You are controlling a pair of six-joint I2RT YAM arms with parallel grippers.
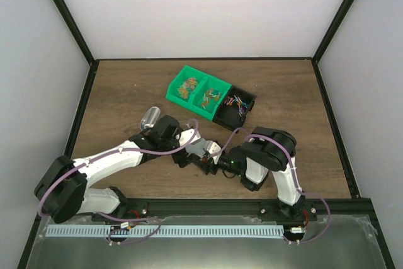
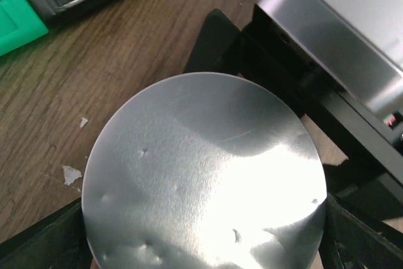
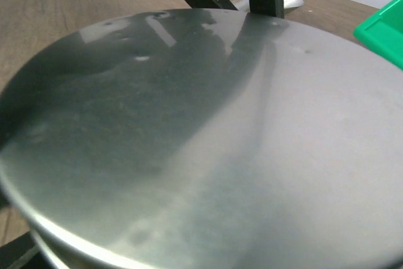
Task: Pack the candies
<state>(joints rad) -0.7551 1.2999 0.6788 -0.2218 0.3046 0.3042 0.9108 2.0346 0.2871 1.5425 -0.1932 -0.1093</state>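
We look down on a brown wooden desk [image 1: 126,92] closed in by plain white walls [image 1: 201,4] with a black frame. The candies [image 1: 189,86] lie at the far middle of the desk, sorted into bins. One lot of tiny mixed-colour sweets fills both compartments of a green bin [image 1: 176,84], and another lot sits in a black bin [image 1: 249,110] that touches the green one on its right. None of them is in either gripper. Nearer to us and to the left of the bins, a silver metal cup [image 1: 151,118] lies on its side on the wood, just beside the left arm's wrist. In front of the bins the two arms meet at the middle of the desk. There the left gripper [image 1: 192,149] and the right gripper [image 1: 214,155] face each other around a silver disc [image 2: 201,174]. In the left wrist view the disc spans the whole gap between the black fingers [image 2: 38,244], its edge against each of them, so we read that gripper as clamped on the disc. In the right wrist view the disc fills almost everything. That gripper is apart. A few small white scraps [image 2: 70,173] lie on the wood beside the disc.
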